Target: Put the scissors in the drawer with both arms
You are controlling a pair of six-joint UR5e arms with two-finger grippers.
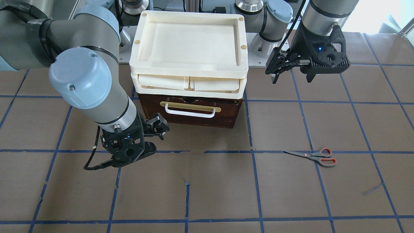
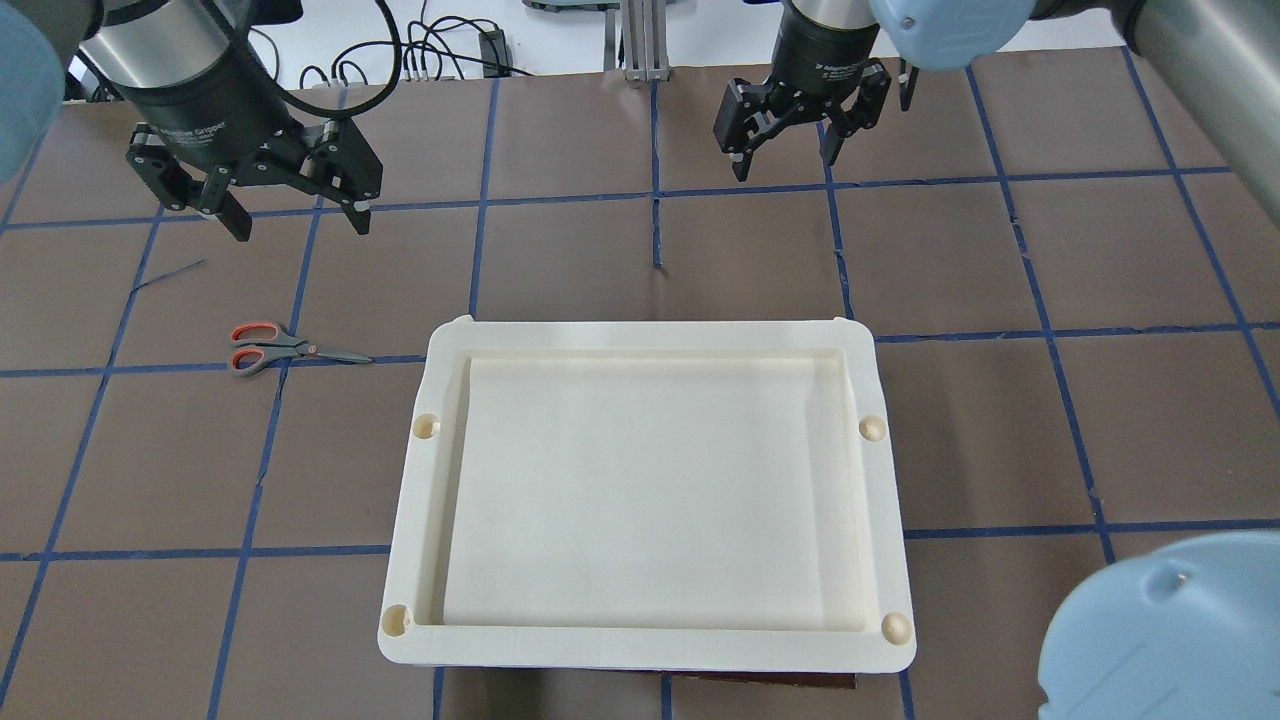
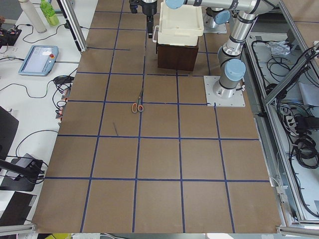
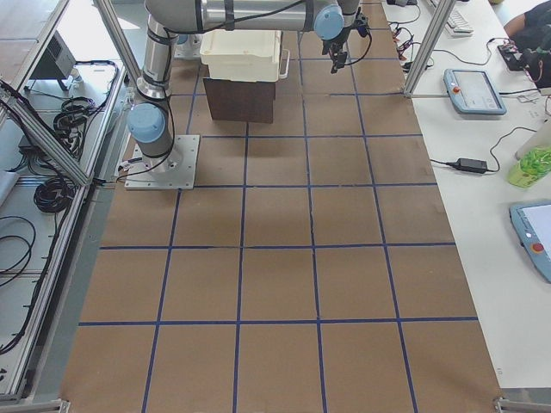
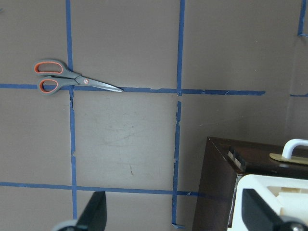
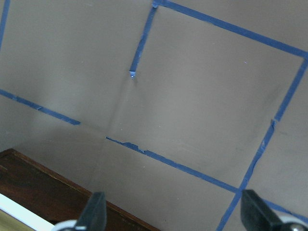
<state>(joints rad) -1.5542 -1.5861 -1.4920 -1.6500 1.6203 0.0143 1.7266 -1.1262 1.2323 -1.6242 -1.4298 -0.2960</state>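
Note:
The scissors [image 1: 315, 157] lie flat on the brown table, grey handles lined in orange-red; they also show in the overhead view [image 2: 280, 348] and the left wrist view [image 5: 67, 82]. The drawer [image 1: 190, 113] is closed, with its white bar handle [image 1: 190, 111] facing the operators' side. My left gripper [image 1: 292, 76] is open and empty, hovering above the table beside the cabinet; in the overhead view [image 2: 297, 215] it is beyond the scissors. My right gripper [image 1: 158, 140] is open and empty, just in front of the drawer's corner, also seen from overhead [image 2: 785, 155].
Cream plastic trays [image 1: 189, 64] are stacked on top of the drawer cabinet and hide it in the overhead view [image 2: 650, 335]. Blue tape lines grid the table. Operators' desks with tablets and cables run along the table's far side [image 3: 37, 59].

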